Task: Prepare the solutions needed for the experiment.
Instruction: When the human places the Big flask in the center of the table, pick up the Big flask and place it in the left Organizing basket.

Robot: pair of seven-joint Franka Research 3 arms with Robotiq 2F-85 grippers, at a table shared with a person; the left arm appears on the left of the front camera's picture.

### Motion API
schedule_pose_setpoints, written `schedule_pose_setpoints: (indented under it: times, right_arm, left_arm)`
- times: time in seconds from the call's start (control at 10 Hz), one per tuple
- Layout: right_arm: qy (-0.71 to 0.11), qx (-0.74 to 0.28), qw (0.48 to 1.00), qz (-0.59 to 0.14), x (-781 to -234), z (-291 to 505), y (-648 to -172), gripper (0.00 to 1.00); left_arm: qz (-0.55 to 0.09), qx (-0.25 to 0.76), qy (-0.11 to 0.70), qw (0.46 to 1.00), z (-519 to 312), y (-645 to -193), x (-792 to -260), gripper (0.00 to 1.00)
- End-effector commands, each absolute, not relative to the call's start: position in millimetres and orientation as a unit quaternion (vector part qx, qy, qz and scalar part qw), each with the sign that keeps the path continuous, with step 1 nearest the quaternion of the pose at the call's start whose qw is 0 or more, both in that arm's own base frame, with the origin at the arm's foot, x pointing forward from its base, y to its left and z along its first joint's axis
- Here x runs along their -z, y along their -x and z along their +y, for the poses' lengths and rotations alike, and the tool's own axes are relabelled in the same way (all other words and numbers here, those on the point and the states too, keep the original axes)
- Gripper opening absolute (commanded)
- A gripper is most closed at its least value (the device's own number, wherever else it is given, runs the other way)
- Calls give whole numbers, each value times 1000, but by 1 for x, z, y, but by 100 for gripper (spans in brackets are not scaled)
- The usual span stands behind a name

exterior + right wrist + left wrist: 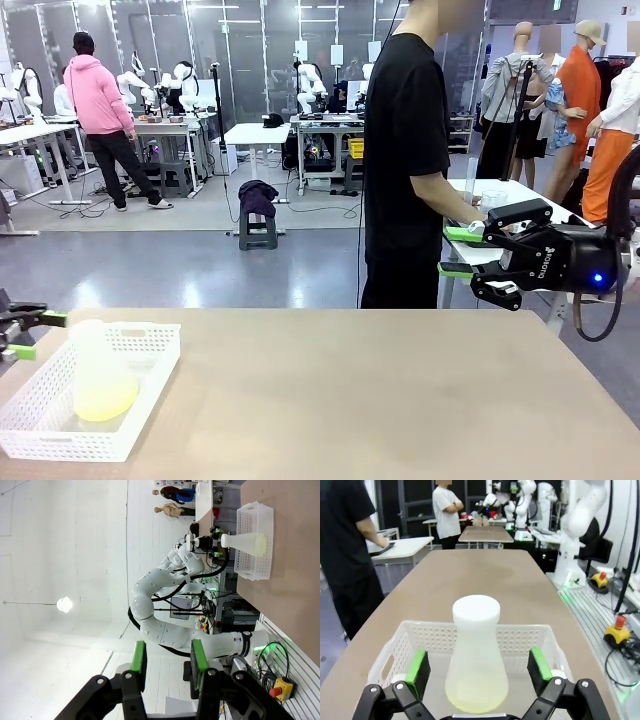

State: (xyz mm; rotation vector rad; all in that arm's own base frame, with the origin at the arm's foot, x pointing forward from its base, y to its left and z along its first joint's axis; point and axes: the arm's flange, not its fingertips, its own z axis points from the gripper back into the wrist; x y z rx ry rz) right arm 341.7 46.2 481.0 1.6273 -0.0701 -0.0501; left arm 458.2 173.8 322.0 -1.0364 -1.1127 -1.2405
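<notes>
Front view first: a frosted plastic conical flask [99, 375] is standing upright in the white perforated plastic basket [150, 400] at the lower left of the frame, and the pale yellow-green solution [105, 403] is sitting as a shallow layer in its bottom. The left gripper [20, 335] is peeking in at the left edge, just beside the flask, green pads apart. Over at the right, the right gripper [458, 250] is hovering sideways above the far right edge of the light brown tabletop [380, 400], jaws released, nothing between them. A person in a black T-shirt [405, 160] is standing at the far side, turned toward another table.

Left wrist view now: the left gripper [477, 667] is spreading wide, its green pads [416, 666] sitting either side of the flask [476, 655] inside the basket [470, 630], apart from the flask's walls. The liquid [476, 700] is pooling at lower centre.

Right wrist view: the right gripper [167, 662] is gaping empty at the bottom, with basket [255, 540] and flask [245, 542] well away at upper right.
</notes>
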Motion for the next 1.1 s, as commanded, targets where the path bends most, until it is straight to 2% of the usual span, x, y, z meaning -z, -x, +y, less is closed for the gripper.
schedule_pose_setpoints:
  times: [0.0, 0.1, 0.2, 0.3, 0.5, 0.7, 0.9, 1.0]
  right_arm:
    - [-731, 23, 682, -34, -483, 47, -342, 47]
    - [-731, 23, 682, -34, -483, 47, -342, 47]
    - [-731, 23, 682, -34, -483, 47, -342, 47]
    - [-731, 23, 682, -34, -483, 47, -342, 47]
    - [-731, 23, 682, -34, -483, 47, -342, 47]
    - [-731, 23, 682, -34, -483, 47, -342, 47]
    - [-731, 23, 682, -34, -483, 47, -342, 47]
    - [-731, 23, 682, -34, -483, 47, -342, 47]
  left_arm:
    - [-438, 432, 521, 592, 177, -432, -366, 100]
    - [-410, 278, 626, 602, 174, -418, -388, 100]
    - [-361, 217, 694, 585, 167, -409, -403, 100]
    - [-267, 181, 735, 597, 158, -394, -409, 100]
    - [-208, 115, 709, 664, 146, -375, -417, 100]
    - [-103, 62, 732, 671, 137, -366, -413, 100]
    - [-83, 53, 725, 682, 132, -369, -408, 100]
    - [-126, 69, 730, 668, 143, -366, -397, 100]
